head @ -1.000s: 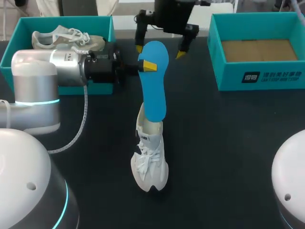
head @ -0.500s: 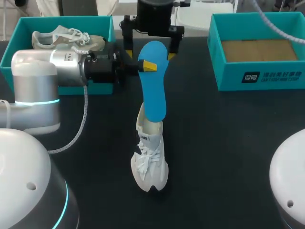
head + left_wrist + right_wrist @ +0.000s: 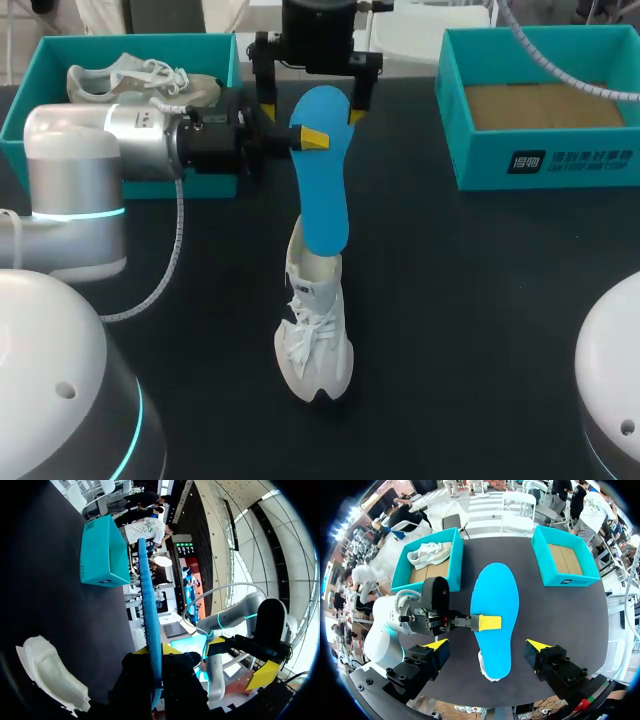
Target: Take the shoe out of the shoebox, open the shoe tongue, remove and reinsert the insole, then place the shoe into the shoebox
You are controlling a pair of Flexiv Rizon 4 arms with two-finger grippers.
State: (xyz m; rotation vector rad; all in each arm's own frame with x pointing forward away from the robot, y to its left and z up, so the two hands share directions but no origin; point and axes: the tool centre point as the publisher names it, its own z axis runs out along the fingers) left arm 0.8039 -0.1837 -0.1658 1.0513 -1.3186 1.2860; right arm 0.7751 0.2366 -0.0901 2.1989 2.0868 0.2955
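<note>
Insole (image 3: 322, 170) lower end in sight above shoe (image 3: 316, 345).

print: black square logo (image 3: 524, 161) plus row of dark characters (image 3: 590, 158) | on: outer near wall of the shoebox (image 3: 480, 165) right of the insole (image 3: 322, 170) | head view: brand print, not transcribed | right wrist view: same mark on that wall, too small to read | other legible text or numbers on the worktop: none

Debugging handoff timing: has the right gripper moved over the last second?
Yes. The right gripper shifted left, away from the empty box, and now straddles the insole's top.
</note>
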